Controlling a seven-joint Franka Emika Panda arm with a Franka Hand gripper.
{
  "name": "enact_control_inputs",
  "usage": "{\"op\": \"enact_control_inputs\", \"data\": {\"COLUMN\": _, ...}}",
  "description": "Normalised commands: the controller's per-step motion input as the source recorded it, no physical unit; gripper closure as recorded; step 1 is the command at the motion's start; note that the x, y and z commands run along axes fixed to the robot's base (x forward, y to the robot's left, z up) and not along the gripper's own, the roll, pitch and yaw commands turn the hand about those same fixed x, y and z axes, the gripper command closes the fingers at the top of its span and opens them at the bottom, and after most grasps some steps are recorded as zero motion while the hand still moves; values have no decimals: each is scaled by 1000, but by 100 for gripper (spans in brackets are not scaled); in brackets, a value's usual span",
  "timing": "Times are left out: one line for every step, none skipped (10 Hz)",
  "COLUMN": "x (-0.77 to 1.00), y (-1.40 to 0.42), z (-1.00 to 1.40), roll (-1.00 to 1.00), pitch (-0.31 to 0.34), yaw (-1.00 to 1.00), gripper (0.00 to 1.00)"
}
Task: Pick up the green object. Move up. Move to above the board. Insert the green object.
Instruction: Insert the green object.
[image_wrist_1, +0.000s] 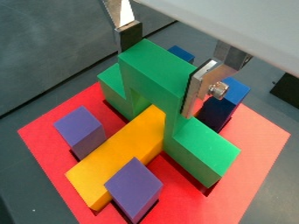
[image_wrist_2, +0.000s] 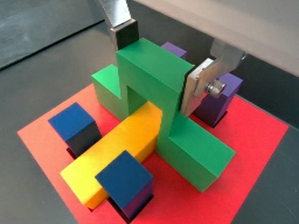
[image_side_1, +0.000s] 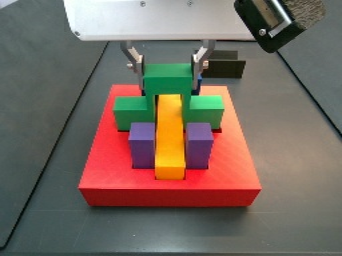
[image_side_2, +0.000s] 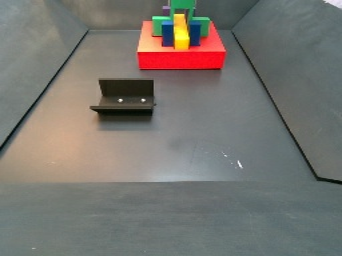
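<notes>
Insertion stage: green object (image_wrist_1: 158, 96) just above its slot in the board (image_wrist_1: 263, 140).
My gripper (image_wrist_1: 166, 61) pinches its top bar; the legs straddle the yellow bar (image_wrist_1: 122, 153), so the arch bridges it.

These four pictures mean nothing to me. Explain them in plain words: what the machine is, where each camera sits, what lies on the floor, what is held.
The machine is a robot arm ending in a gripper, two flat silver fingers that pinch things. Two pictures come from cameras on its wrist, looking down past the fingers. Two come from cameras fixed beside the table.

On the dark floor lies the board, a red square slab carrying blue and purple blocks and a long yellow bar. In a side view, a dark L-shaped fixture stands apart on the floor.

The gripper is above the board, fingers on either side of the green object, an arch that straddles the yellow bar, its legs just above the board.
</notes>
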Motion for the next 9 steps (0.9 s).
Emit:
{"op": "enact_control_inputs", "data": {"x": 114, "y": -223, "z": 0, "roll": 130, "pitch": 0, "yaw": 29, "gripper": 100}}
{"op": "enact_control_inputs", "data": {"x": 109, "y": -37, "z": 0, "roll": 43, "pitch": 0, "yaw": 20, "gripper": 100}}
{"op": "enact_control_inputs", "data": {"x": 60, "y": 0, "z": -29, "roll": 93, "pitch": 0, "yaw": 0, "gripper": 100}}
{"op": "enact_control_inputs", "data": {"x": 0, "y": 0, "z": -80, "roll": 81, "pitch": 0, "yaw": 0, "gripper": 100}}
{"op": "enact_control_inputs", "data": {"x": 0, "y": 0, "z": -123, "roll": 40, "pitch": 0, "yaw": 0, "gripper": 100}}
{"op": "enact_control_inputs", "data": {"x": 11, "y": 54, "z": -169, "roll": 0, "pitch": 0, "yaw": 23, "gripper": 100}}
{"op": "enact_control_inputs", "data": {"x": 3, "y": 74, "z": -191, "roll": 0, "pitch": 0, "yaw": 94, "gripper": 100}}
{"op": "enact_control_inputs", "data": {"x": 49, "y": 71, "z": -209, "roll": 0, "pitch": 0, "yaw": 166, "gripper": 100}}
{"op": "enact_control_inputs", "data": {"x": 29, "y": 0, "z": -171, "roll": 6, "pitch": 0, "yaw": 134, "gripper": 100}}
